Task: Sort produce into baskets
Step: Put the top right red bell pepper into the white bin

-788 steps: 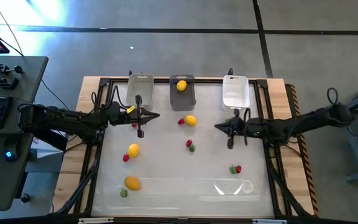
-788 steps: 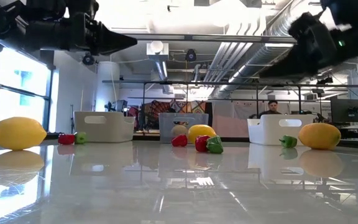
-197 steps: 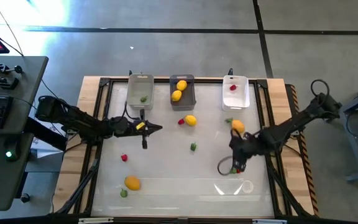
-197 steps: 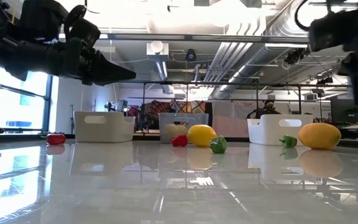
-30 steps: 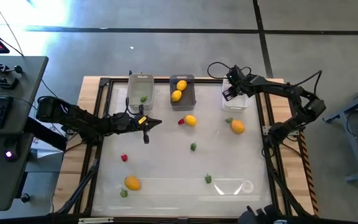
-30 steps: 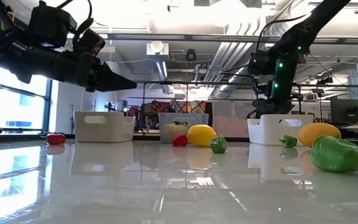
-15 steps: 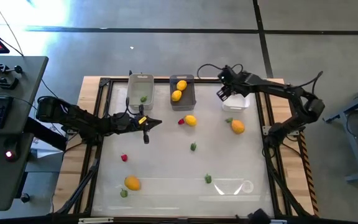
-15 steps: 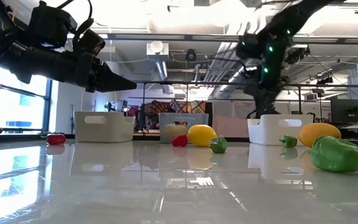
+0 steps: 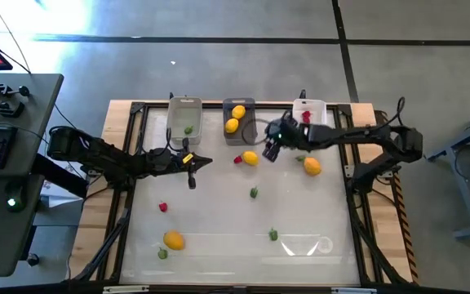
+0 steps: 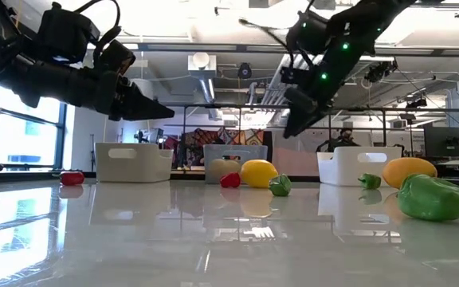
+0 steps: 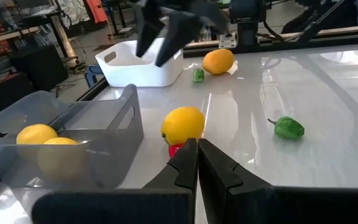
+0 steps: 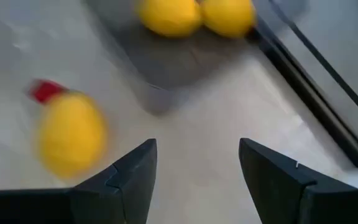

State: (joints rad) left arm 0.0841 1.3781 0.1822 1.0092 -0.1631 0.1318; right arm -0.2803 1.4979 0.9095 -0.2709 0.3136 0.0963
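Note:
Three baskets stand along the far edge: clear holding a green bit, dark grey holding two lemons, and white holding red berries. A lemon and a red berry lie in front of the grey basket. My right gripper hangs open above the table, just right of that lemon, and nothing is between its fingers. My left gripper is shut and empty, above the table in front of the clear basket, pointing at the lemon.
An orange fruit lies in front of the white basket. Green pieces lie mid-table and nearer. At the near left are a red berry, a yellow-orange fruit and a green bit.
My right gripper has swung from over the white basket toward the table's left and a little nearer. It has tipped its fingers further down and now hangs by the lemon in front of the grey basket. My left arm has kept still.

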